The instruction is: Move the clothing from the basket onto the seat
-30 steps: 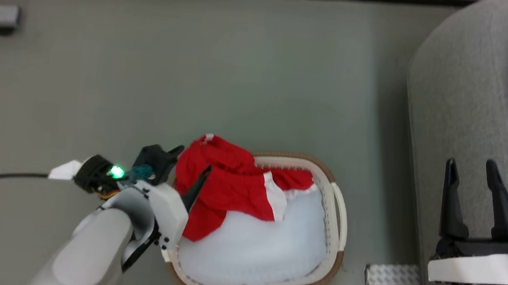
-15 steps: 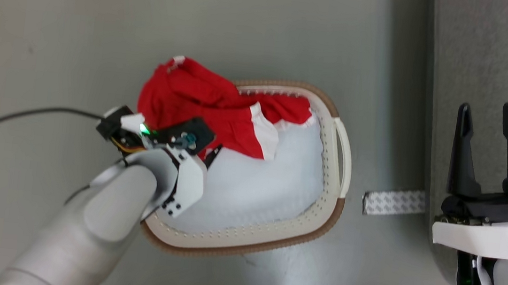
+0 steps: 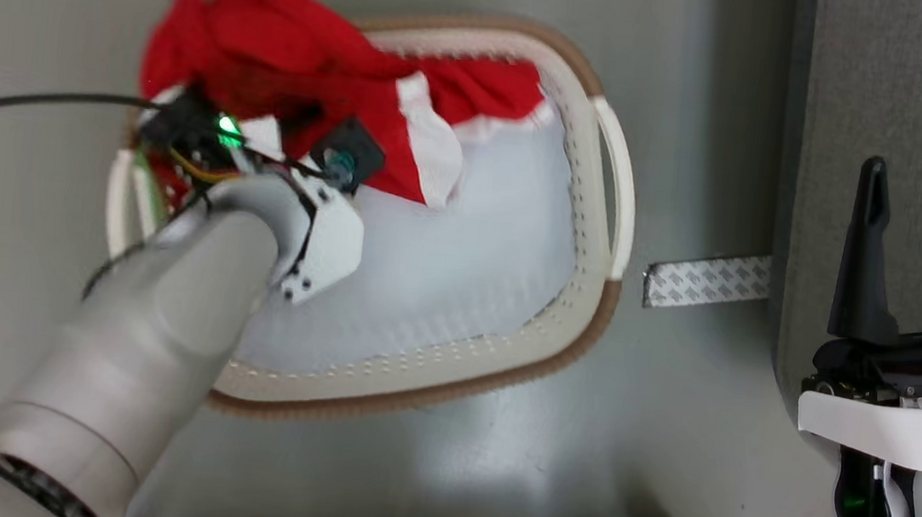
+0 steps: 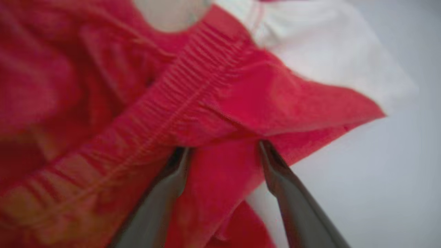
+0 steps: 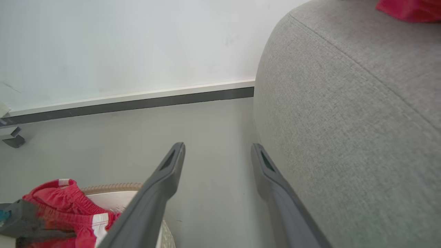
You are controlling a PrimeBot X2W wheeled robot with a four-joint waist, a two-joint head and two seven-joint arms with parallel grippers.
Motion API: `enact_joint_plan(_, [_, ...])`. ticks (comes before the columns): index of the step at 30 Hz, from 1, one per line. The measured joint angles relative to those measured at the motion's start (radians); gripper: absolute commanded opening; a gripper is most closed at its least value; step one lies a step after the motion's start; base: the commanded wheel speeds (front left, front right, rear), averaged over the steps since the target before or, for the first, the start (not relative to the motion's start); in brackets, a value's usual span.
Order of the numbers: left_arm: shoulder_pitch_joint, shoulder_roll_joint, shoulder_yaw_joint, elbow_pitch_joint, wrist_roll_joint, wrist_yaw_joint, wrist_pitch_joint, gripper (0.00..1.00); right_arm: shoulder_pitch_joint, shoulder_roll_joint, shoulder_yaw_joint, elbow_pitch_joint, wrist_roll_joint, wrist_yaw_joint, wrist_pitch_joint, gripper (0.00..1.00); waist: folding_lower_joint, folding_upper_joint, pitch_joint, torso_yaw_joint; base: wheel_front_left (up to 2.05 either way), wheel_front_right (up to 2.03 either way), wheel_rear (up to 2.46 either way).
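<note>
Left wrist view: left gripper [image 4: 224,148] fingers half closed, straddling a fold of the clothing [image 4: 220,96].
Clothing: heaped at the far end of the basket [image 3: 616,181], spilling over its rim; the seat [image 3: 899,82] is to the right.
Right gripper [image 3: 914,169]: open, empty.
Risk: a shallow bite on one fold could slip during the lift.
Writing: none legible.

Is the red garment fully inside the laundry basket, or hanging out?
Partly out: the red garment drapes over the laundry basket's far rim, and the rest lies on the pale lining.
</note>
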Motion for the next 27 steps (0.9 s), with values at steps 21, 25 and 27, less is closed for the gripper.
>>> enact_joint_plan(21, [-0.001,-0.035,-0.030,0.143,-0.043,-0.026,-0.077,0.00,0.027,0.000,-0.008,0.004,0.061,0.000,0.000,1.00,0.0001,0.0000,-0.006,-0.044,0.00,0.00,0.00])
enact_joint_plan(25, [0.019,-0.058,-0.019,0.141,-0.074,-0.034,-0.121,0.00,0.019,0.000,-0.019,0.028,0.052,0.000,0.000,1.00,0.0001,0.0000,-0.040,-0.039,0.00,0.00,0.00])
enact_joint_plan(27, [0.042,-0.070,-0.012,0.138,-0.103,-0.038,-0.143,0.00,0.019,0.000,-0.028,0.045,0.044,0.000,0.000,1.00,0.0000,0.0000,-0.069,-0.030,0.00,0.00,0.00])
